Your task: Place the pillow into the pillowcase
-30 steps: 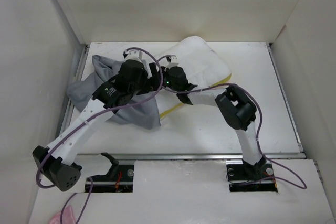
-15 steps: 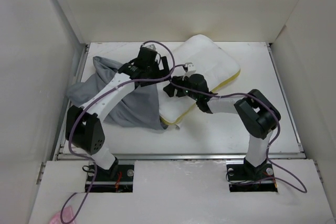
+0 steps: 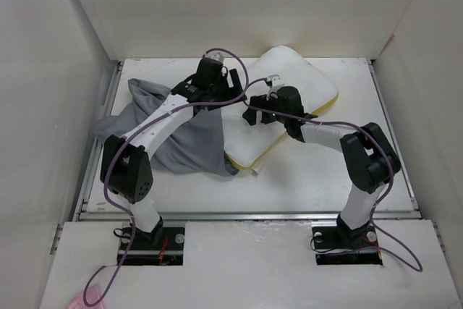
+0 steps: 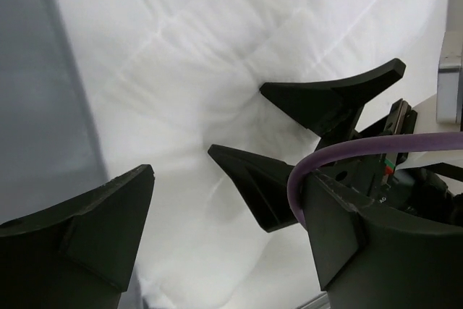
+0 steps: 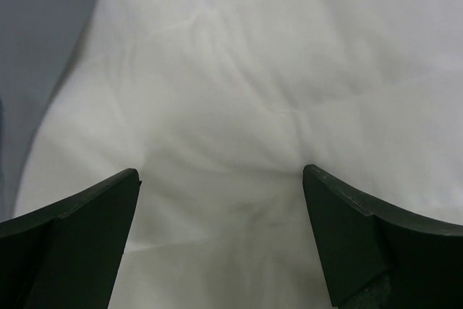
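The white pillow (image 3: 293, 81) lies at the back middle of the table, with a yellow band (image 3: 322, 108) along its right edge. Its left part meets the grey pillowcase (image 3: 184, 142), which is spread out to the left. My left gripper (image 3: 235, 92) hovers over the pillow's left part, open with nothing between its fingers (image 4: 108, 226). My right gripper (image 3: 252, 110) faces it from the right, open, just above the pillow (image 5: 289, 70). In the left wrist view the right gripper's fingers (image 4: 325, 99) press close to the pillow (image 4: 217, 41), beside the pillowcase (image 4: 36, 106).
White walls (image 3: 58, 70) enclose the table on the left, back and right. A metal rail (image 3: 246, 215) runs along the near edge. Purple cables (image 3: 239, 70) loop over both arms.
My right gripper has opened and moved right over the pillow. The left arm reached right to the pillow's left part, its jaws narrowing a little. The pillow shifted right.
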